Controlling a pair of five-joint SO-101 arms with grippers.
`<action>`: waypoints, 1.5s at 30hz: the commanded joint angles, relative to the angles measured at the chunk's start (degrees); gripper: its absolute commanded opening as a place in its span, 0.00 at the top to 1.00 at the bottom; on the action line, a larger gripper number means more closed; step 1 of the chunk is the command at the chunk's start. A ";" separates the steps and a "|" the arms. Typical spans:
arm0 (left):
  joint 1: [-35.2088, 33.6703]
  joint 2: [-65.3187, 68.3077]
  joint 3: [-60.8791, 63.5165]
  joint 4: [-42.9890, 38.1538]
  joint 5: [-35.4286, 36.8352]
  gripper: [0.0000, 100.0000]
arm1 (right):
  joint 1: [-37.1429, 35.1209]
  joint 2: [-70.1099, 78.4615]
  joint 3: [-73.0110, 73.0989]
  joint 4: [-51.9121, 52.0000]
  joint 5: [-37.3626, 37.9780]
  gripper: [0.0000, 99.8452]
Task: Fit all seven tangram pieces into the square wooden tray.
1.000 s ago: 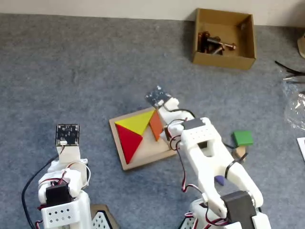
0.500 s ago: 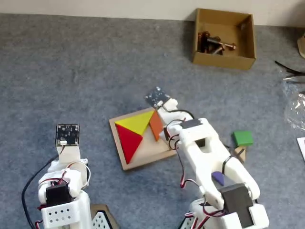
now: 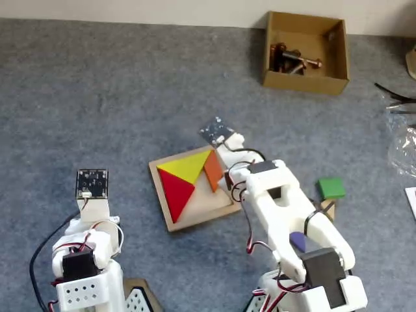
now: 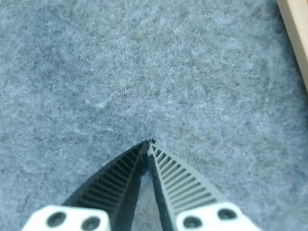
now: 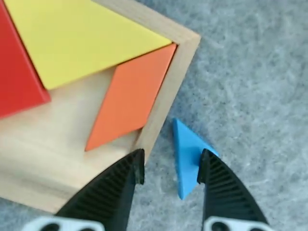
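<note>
Beside the square wooden tray (image 5: 166,103), just outside its rim on the grey felt surface (image 5: 250,72): one small blue triangular piece (image 5: 187,151), long axis roughly parallel to that rim. Your right hand (image 5: 172,161) is the nearer one, parted wide and empty, straddling the piece, with one finger at the rim and the other at the triangle's outer edge. Inside the tray: yellow triangle (image 5: 82,43), red triangle (image 5: 17,77), orange parallelogram (image 5: 130,103). Your left hand (image 4: 148,142): closed, empty, off over bare felt. Against a second ago, the right arm's rear links have swung slightly; the tray's pieces lie unchanged.
</note>
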 commanded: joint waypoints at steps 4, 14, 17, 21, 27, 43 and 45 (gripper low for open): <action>-0.75 -0.31 1.10 0.26 0.53 0.99 | 2.15 1.01 -1.89 -1.19 0.70 0.82; -0.75 -0.31 1.10 0.26 0.53 0.99 | 2.42 1.10 -1.89 -1.36 0.70 0.82; -0.75 -0.31 1.10 0.26 0.53 0.99 | 2.51 1.10 -1.89 -1.45 0.70 0.82; -0.75 -0.31 1.10 0.26 0.53 0.99 | 2.59 0.84 -1.89 -1.45 0.62 0.82; -0.75 -0.31 1.10 0.26 0.53 0.99 | 5.93 1.10 -4.35 -1.45 0.09 0.82; -0.75 -0.31 1.10 0.26 0.53 0.99 | 6.29 1.10 -4.79 -1.45 -2.81 0.89; -0.75 -0.31 1.10 0.26 0.53 0.99 | 6.46 1.01 -4.88 -1.27 -5.80 0.89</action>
